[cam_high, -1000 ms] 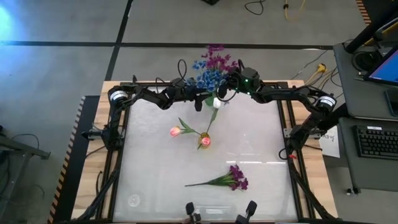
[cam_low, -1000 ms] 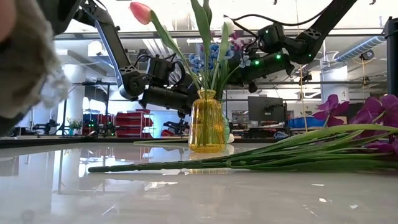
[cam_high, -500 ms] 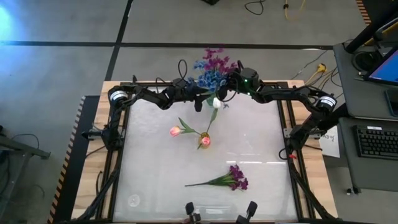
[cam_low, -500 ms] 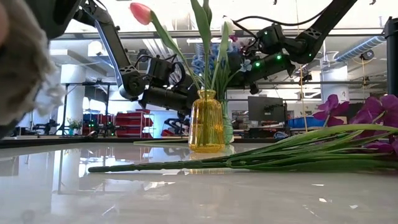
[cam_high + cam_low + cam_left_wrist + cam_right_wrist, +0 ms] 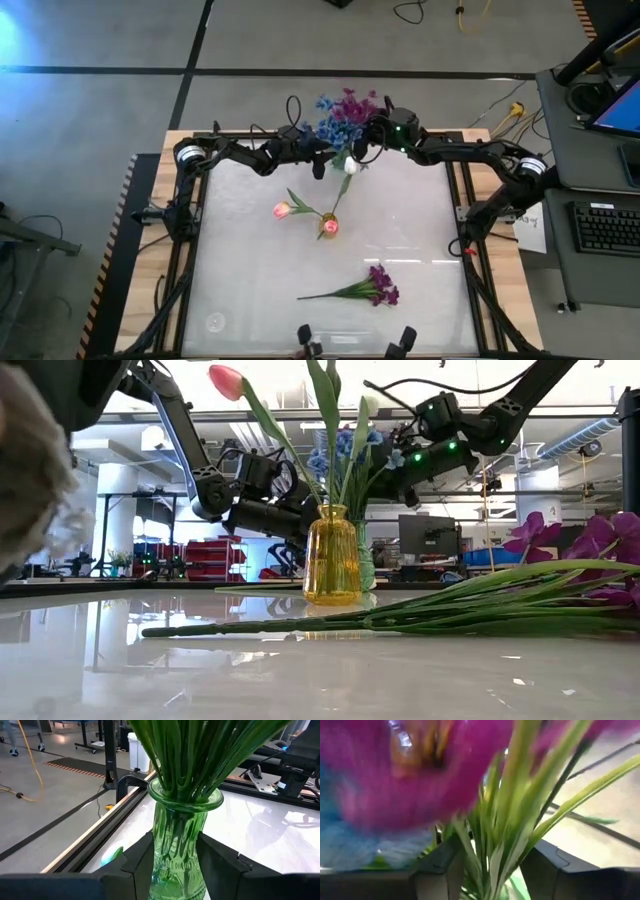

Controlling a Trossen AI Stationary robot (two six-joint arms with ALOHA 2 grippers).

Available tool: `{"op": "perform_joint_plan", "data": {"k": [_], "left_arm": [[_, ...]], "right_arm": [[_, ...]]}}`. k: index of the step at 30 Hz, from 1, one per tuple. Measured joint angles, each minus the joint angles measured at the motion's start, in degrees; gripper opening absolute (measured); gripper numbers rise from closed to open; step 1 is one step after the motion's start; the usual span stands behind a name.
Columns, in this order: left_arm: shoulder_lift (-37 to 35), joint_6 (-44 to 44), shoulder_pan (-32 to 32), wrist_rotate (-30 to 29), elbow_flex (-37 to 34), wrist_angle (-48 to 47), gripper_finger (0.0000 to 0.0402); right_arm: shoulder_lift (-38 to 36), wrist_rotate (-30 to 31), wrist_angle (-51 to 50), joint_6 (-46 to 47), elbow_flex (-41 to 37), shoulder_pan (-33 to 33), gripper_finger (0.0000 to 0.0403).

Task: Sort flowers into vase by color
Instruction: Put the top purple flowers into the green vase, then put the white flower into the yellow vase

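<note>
While I work at the surface's far edge:
Left hand (image 5: pixel 175 870): clamps my green glass vase (image 5: pixel 177 840).
Right hand (image 5: pixel 490 870): fingers around purple-blossom stems (image 5: pixel 495 835) above it, grip unclear.
Purple sprig (image 5: pixel 368 288): lies near front.

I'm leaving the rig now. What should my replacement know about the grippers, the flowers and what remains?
Left gripper: fingers straddle the green vase at the table's far edge, steadying it.
Right gripper: fingers around the stems of the blue-and-purple bunch above that vase; the grip itself is unclear.
Done: pink tulips stand in the yellow vase mid-table.
Left: seat this bunch; one purple sprig lies on the table near the front.
</note>
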Motion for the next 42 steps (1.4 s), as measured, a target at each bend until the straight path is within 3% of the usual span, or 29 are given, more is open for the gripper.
{"op": "perform_joint_plan", "data": {"k": [12,22,28,42], "left_arm": [[-0.02,-0.13,0.07,-0.5,0.0,-0.92,0.0133],[-2.94,-2.61,0.08,-0.48,0.0,-3.63,0.0133],[-7.56,-6.22,0.18,-0.48,0.0,-16.11,0.0133],[-17.64,4.17,4.29,-0.52,0.0,-46.99,0.0133]], "right_arm": [[-7.27,-0.72,-14.82,4.06,0.0,0.0,0.0207],[-10.13,-0.67,-18.65,3.4,0.0,0.0,0.024],[-11.29,-0.64,-21.18,2.77,0.02,-0.02,0.0255],[-11.93,-0.63,-22.58,2.78,0.02,-0.02,0.0258]]}}
